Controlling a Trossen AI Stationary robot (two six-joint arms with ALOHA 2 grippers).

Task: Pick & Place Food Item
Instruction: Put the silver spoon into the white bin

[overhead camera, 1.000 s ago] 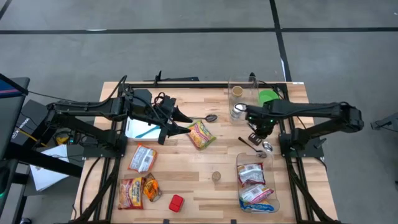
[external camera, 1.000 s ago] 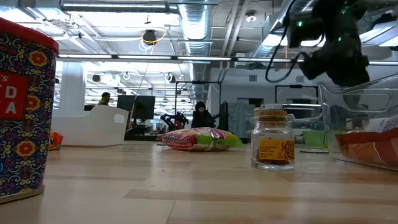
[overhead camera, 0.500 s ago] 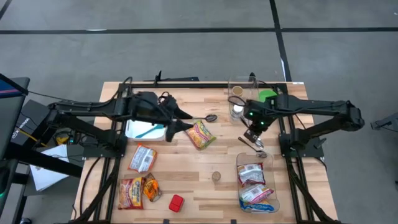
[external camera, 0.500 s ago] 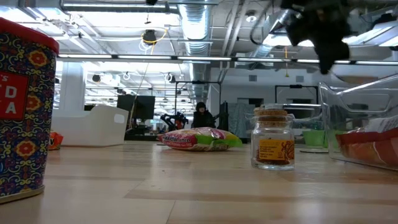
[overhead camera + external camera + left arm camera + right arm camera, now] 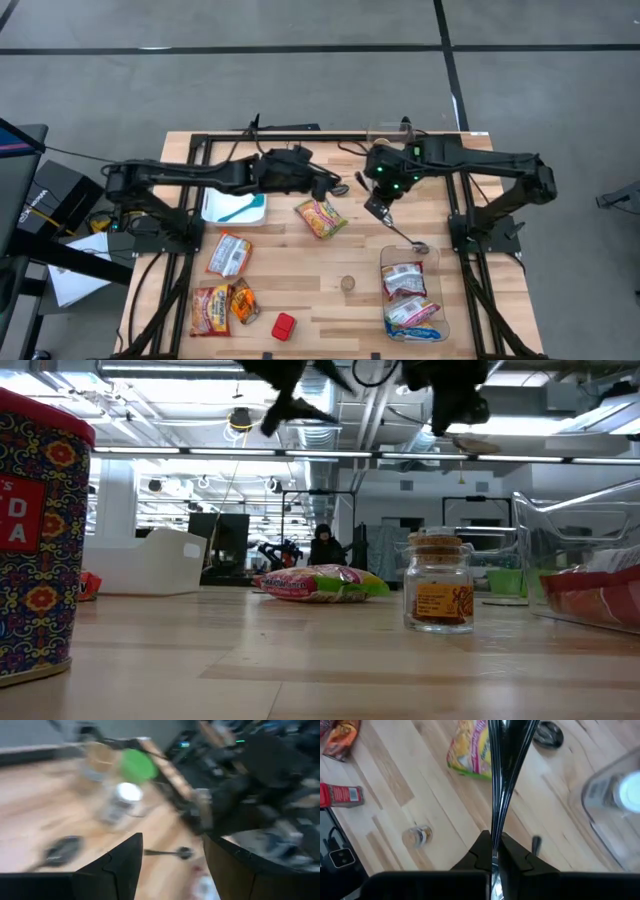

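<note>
From above, your right gripper (image 5: 378, 206) hangs over the table's middle, shut tight on the handle of a metal utensil; two packets lie inside that bin; your left gripper (image 5: 332, 187) hovers near the back of the table, just beside a black spoon (image 5: 341, 188); the yellow-and-pink food packet (image 5: 320, 215) lies flat on the wood between the two grippers, touched by neither; a white tub (image 5: 235, 207) sits to its left.

At table height, the same food packet (image 5: 320, 582) rests on the wood with a small jar (image 5: 440, 595) nearer the camera to its right and a patterned tin (image 5: 35, 530) at the left edge; both arms show only as dark shapes along the top.

Your left wrist camera is blurred, yet the left gripper (image 5: 172, 851) shows its fingers partly open with nothing between them.

Your right wrist camera shows the right gripper (image 5: 492, 855) pinched on the utensil's thin handle (image 5: 499, 790), with the food packet (image 5: 470, 750) on the table beyond.
</note>
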